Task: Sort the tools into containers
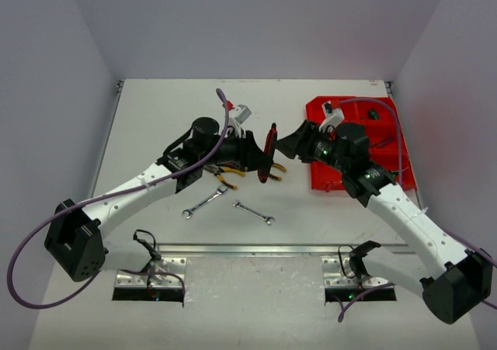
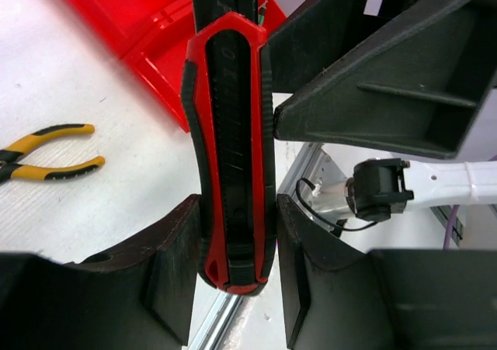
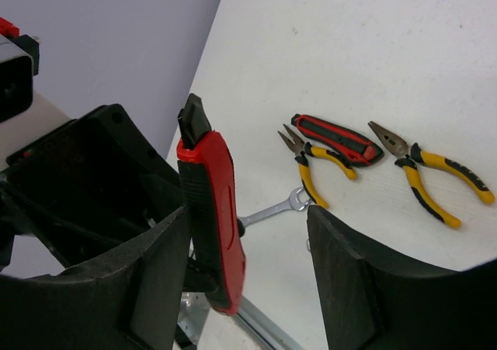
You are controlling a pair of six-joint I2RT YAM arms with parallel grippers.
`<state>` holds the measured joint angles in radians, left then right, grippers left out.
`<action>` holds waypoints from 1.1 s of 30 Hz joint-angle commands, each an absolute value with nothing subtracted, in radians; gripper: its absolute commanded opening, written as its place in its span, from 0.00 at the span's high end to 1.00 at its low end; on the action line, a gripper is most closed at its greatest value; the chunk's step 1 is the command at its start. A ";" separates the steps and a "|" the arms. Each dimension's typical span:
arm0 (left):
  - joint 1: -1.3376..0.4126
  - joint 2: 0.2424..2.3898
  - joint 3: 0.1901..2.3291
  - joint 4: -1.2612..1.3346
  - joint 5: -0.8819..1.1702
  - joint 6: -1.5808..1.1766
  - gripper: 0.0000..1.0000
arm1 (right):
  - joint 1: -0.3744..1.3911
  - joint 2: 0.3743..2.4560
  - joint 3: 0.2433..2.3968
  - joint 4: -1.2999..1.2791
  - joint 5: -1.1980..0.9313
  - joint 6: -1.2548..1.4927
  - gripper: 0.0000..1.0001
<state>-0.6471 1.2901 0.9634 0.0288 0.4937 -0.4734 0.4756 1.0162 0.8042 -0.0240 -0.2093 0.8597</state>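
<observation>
My left gripper (image 1: 261, 154) is shut on a red-black utility knife (image 1: 270, 150) and holds it level above the table; the left wrist view shows the knife (image 2: 231, 156) clamped between my fingers. My right gripper (image 1: 290, 143) is open and faces it. In the right wrist view the knife (image 3: 211, 210) is between the open jaws, close to the left finger (image 3: 147, 280) and far from the right finger (image 3: 365, 288). The red compartment tray (image 1: 396, 144) lies to the right behind the right gripper, with a few dark tools in it.
Two silver wrenches (image 1: 204, 202) (image 1: 254, 212) lie in front of the grippers. Two yellow-black pliers (image 3: 314, 171) (image 3: 431, 171) and a second red-black knife (image 3: 338, 139) lie on the table beneath. A metal rail (image 1: 256, 249) runs along the near edge.
</observation>
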 commanded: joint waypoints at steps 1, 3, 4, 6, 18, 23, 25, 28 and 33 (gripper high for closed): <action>-0.711 1.271 0.954 0.121 0.453 -0.503 1.00 | 0.496 1.072 0.887 0.008 -0.170 0.864 0.39; -0.715 1.280 0.957 0.124 0.449 -0.506 1.00 | 0.500 1.067 0.885 0.012 -0.163 0.865 0.41; -0.715 1.285 0.960 0.127 0.447 -0.509 1.00 | 0.502 1.065 0.879 0.012 -0.155 0.867 0.43; -0.716 1.287 0.964 0.130 0.436 -0.507 1.00 | 0.502 1.059 0.869 0.018 -0.159 0.867 0.43; -0.718 1.325 0.991 0.127 0.453 -0.502 1.00 | 0.500 1.040 0.845 0.015 -0.192 0.855 0.49; -0.718 1.332 0.996 0.126 0.458 -0.483 1.00 | 0.508 1.089 0.862 0.008 -0.230 0.852 0.63; -0.718 1.333 1.006 0.098 0.441 -0.466 1.00 | 0.517 1.100 0.869 -0.001 -0.240 0.843 0.66; -0.718 1.336 1.025 0.066 0.417 -0.436 1.00 | 0.528 1.113 0.865 -0.021 -0.245 0.829 0.67; -0.718 1.350 1.055 0.010 0.410 -0.384 0.94 | 0.528 1.161 0.867 0.036 -0.347 0.838 1.00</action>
